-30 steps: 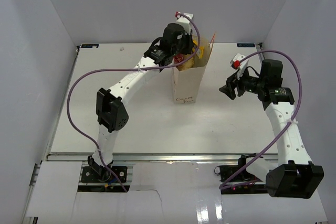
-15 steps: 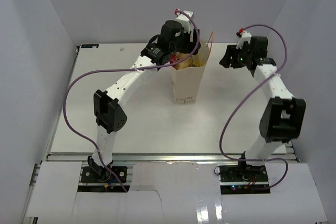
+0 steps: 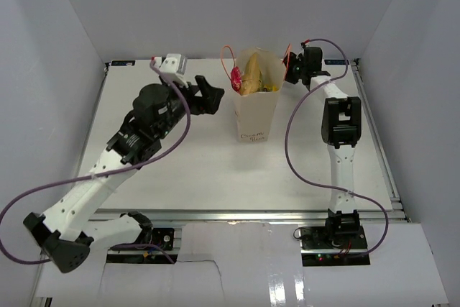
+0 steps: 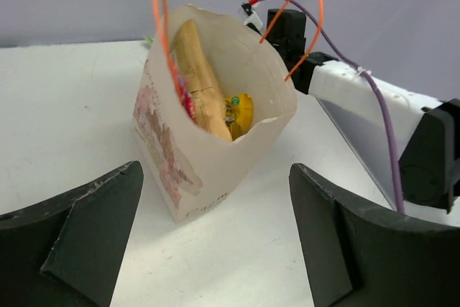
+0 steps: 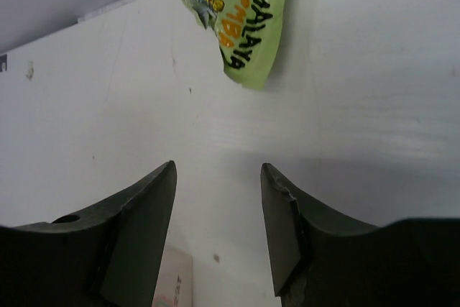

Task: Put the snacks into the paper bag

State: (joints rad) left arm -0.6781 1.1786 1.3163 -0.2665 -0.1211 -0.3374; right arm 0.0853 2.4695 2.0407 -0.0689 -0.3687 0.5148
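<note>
**Status: 3 snacks seen in the bag, 1 green packet on the table**

Left side. My left gripper (image 3: 214,98) has its jaws spread wide with nothing between them. The paper bag (image 4: 188,167) stands upright straight ahead of these jaws, apart from both fingers, and its open mouth faces my wrist camera. Inside it I see the tan chip bag (image 4: 200,80) standing on end against the far wall. A red packet (image 4: 189,103) lies to the left of it, and a yellow packet (image 4: 241,110) sits low to its right. The bag's 2 orange handles (image 4: 161,30) stand up above the rim. I cannot tell whether anything lies deeper in the bag.

Right side. My right gripper (image 5: 218,181) has its jaws parted to a moderate gap and holds nothing. It hovers over the white table (image 3: 180,156) behind the bag. The green packet (image 5: 241,21) lies flat on the table beyond the fingertips, a little to the right of the gap's centre line. It touches neither finger and is outside the bag.
</note>
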